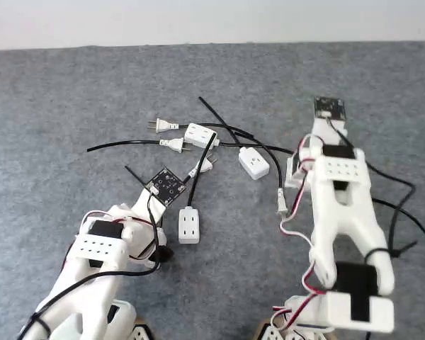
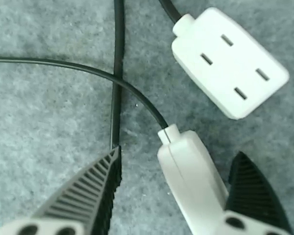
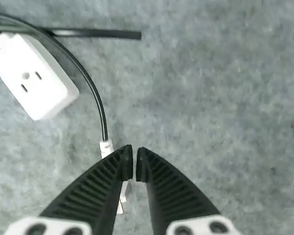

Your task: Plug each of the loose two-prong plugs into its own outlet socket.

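Left claw (image 2: 177, 154): spread, straddling white socket (image 2: 186, 171) on counter (image 2: 49, 122); I judge it placed for pinching. Socket (image 2: 230, 61) near. Right claw (image 3: 134, 151): pressed together, right plug (image 3: 106, 146) just beside.

Every plug I can see lies loose. The near socket (image 1: 189, 224), white with two outlets, lies flat, slots up, its black cord running away from me. Another socket, long and white, lies on its side just beside it, cord curving off. Farther out, the middle socket (image 1: 200, 134) sits near three white plugs: the far plug (image 1: 163, 125), prongs pointing left, the second plug (image 1: 175, 144) just nearer me, and the third plug (image 1: 206, 166) between the sockets. The right socket (image 1: 253, 162), single-outlet, faces up, with the right plug (image 1: 282, 202) near it, not touching.
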`<state>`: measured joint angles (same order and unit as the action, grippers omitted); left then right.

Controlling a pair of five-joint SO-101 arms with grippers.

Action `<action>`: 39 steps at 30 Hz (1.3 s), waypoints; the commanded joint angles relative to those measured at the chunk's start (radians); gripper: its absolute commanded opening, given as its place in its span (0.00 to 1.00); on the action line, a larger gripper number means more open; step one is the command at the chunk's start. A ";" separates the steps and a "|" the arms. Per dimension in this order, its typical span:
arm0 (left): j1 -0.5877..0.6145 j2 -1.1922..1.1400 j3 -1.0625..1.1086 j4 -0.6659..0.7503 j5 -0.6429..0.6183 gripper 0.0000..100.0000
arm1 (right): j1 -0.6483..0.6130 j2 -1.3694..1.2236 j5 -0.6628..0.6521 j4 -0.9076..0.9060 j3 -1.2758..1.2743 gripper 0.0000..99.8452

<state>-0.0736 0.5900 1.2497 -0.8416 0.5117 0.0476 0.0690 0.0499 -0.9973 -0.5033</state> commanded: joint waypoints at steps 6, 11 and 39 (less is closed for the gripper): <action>0.008 0.025 -0.012 0.012 -0.002 0.33 | -0.081 0.004 0.015 0.070 -0.037 0.01; 0.008 0.025 -0.012 0.012 -0.002 0.33 | -0.124 -0.105 0.014 0.071 0.025 0.01; 0.009 0.025 -0.010 0.012 0.000 0.33 | -0.194 -0.067 -0.028 0.082 0.025 0.01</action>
<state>-0.0736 0.5900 1.2497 -0.8416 0.5117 -0.1135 -0.0675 0.0361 -0.9467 -0.4664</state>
